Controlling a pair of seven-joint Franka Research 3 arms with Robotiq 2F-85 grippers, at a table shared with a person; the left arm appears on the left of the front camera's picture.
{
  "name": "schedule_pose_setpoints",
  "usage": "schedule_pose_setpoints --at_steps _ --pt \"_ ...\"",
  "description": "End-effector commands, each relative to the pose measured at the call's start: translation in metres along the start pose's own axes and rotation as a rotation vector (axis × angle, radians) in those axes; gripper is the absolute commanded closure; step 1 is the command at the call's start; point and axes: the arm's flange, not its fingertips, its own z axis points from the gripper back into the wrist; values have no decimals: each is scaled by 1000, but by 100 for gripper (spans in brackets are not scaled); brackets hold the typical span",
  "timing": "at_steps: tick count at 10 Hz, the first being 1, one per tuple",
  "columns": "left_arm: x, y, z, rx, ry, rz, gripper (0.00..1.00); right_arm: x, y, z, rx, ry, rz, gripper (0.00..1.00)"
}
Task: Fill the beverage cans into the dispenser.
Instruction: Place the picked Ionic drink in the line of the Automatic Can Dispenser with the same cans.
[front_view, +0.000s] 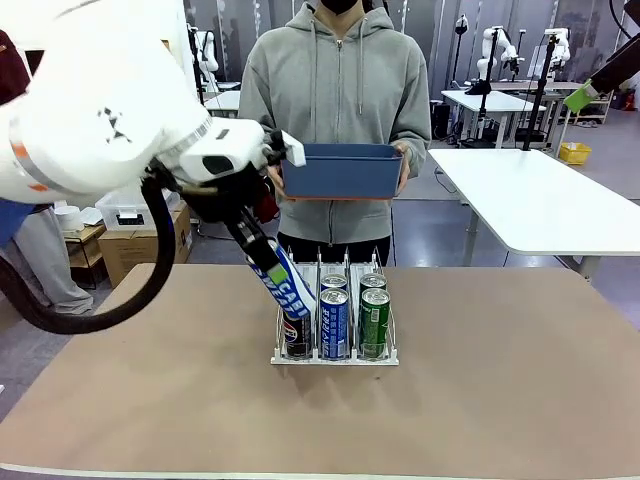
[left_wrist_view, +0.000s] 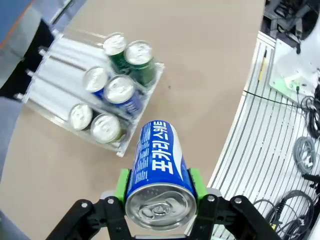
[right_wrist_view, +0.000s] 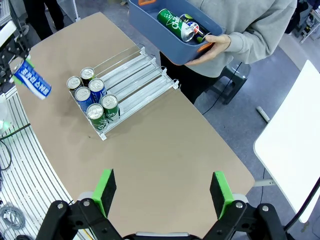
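While I am clamping my left gripper (left_wrist_view: 160, 186) on a blue can (left_wrist_view: 157, 162) with white lettering, its green pads (left_wrist_view: 121, 184) are pressing on both sides of the can just below the silver top. I am holding the can tilted above the brown table (front_view: 500, 400), with its lower end near the front left corner of the dispenser (front_view: 336, 358). Six cans are standing in that rack, two in each lane, toward the front lip. The front ones are a black can (front_view: 297, 338) on the left, a blue one (front_view: 333, 322) in the middle and a green one (front_view: 374, 320) on the right. My right gripper (right_wrist_view: 163, 186) is hovering high over the table, its jaws spread wide with nothing between them. Across the table a person is holding a blue bin (front_view: 340, 172) in both hands, and two more cans (right_wrist_view: 172, 19) are lying inside it.
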Motion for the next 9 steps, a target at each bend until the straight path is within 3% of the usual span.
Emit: schedule_pose_setpoints --at_steps 1,7,9 --pt "3 -3 -20 -27 -37 -111 43 0 0 -1 0 1 0 0" --pt "18 -12 -76 91 36 -222 43 0 0 -1 0 1 0 0" --pt "16 -10 -70 38 36 -227 43 0 0 -1 0 1 0 0"
